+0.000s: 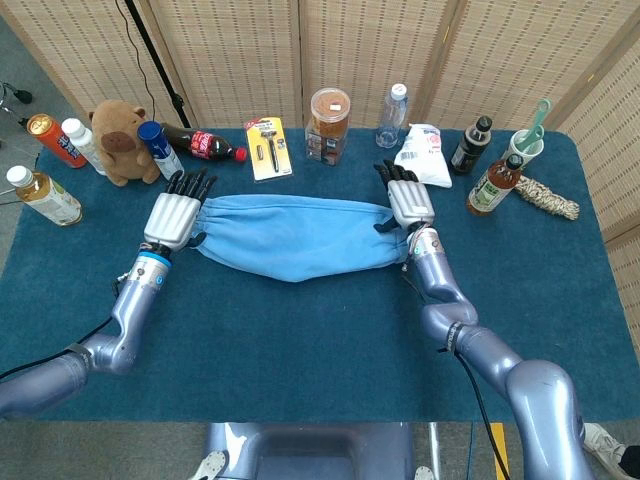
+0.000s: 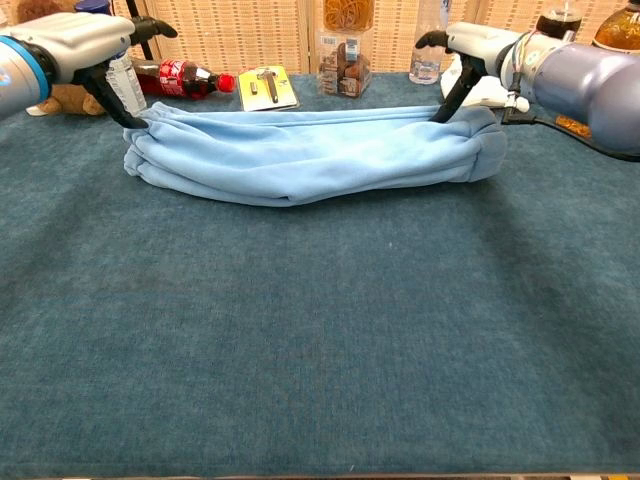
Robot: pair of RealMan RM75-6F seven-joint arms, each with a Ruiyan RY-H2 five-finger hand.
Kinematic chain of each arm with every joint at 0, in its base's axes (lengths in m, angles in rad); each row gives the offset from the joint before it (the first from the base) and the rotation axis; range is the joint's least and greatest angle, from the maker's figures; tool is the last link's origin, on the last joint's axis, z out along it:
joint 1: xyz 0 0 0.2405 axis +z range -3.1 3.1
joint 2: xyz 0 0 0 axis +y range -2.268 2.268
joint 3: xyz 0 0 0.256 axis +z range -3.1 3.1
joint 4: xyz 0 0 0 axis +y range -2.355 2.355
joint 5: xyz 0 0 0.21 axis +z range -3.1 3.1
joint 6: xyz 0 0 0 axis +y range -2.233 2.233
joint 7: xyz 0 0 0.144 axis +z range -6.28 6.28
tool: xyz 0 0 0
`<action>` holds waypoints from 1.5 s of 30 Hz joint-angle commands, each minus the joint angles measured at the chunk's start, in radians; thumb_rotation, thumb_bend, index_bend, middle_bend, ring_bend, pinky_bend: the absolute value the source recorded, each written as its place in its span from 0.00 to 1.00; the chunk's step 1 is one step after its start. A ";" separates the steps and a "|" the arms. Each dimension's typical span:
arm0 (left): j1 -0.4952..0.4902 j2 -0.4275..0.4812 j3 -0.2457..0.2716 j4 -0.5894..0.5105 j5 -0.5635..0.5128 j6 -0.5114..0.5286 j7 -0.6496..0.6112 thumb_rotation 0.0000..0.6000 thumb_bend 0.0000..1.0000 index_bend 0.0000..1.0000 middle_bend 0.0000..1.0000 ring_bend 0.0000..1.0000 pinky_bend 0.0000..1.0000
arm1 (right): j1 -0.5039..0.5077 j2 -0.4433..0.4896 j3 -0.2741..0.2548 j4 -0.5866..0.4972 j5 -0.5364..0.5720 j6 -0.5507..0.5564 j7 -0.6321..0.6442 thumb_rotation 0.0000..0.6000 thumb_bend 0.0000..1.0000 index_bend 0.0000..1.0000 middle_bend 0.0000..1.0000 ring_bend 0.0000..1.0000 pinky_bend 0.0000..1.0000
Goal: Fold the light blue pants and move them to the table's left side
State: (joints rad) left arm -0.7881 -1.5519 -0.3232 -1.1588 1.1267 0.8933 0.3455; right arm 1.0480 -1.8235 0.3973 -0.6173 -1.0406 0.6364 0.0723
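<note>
- The left hand (image 1: pixel 173 212) is stretched out flat over the teal felt-covered table (image 1: pixel 300 330), fingers spread and pointing toward twelve o'clock, holding nothing; in the chest view (image 2: pixel 85 40) its thumb reaches down to the cloth's left end.
- The right hand (image 1: pixel 406 200) is likewise spread wide and empty, fingers fanned toward eleven o'clock; in the chest view (image 2: pixel 470 45) it hangs above the cloth with a dark fingertip (image 2: pixel 440 112) touching the right end.
- The light blue pants (image 1: pixel 295 236), folded into a long soft band, lie flat on the table between the two hands, one end at each hand; the bundle sits around the table's middle, toward twelve o'clock.
- At twelve o'clock of the pants stands a clear plastic jar with brown contents (image 1: pixel 328 125).
- A yellow carded razor pack (image 1: pixel 266 148) lies at eleven o'clock.
</note>
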 commanded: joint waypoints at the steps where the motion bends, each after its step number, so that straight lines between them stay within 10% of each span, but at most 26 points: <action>1: 0.060 0.110 0.020 -0.158 0.009 0.055 0.004 1.00 0.14 0.00 0.00 0.00 0.00 | -0.057 0.112 -0.015 -0.186 -0.056 0.101 0.000 1.00 0.00 0.00 0.00 0.00 0.06; 18: 0.322 0.409 0.136 -0.559 0.119 0.336 -0.078 1.00 0.14 0.00 0.00 0.00 0.00 | -0.275 0.503 -0.189 -0.739 -0.304 0.325 -0.099 1.00 0.00 0.00 0.00 0.00 0.04; 32: 0.473 0.473 0.214 -0.633 0.171 0.459 -0.216 1.00 0.14 0.00 0.00 0.00 0.00 | -0.317 0.403 -0.343 -0.445 -0.542 0.431 0.053 1.00 0.00 0.00 0.00 0.00 0.04; 45: 0.535 0.473 0.234 -0.662 0.196 0.539 -0.185 1.00 0.14 0.00 0.00 0.00 0.00 | -0.267 0.267 -0.344 -0.261 -0.554 0.383 0.078 1.00 0.00 0.00 0.00 0.00 0.04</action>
State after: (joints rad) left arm -0.2568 -1.0775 -0.0910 -1.8195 1.3190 1.4280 0.1569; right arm 0.7717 -1.5427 0.0511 -0.8927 -1.5966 1.0298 0.1502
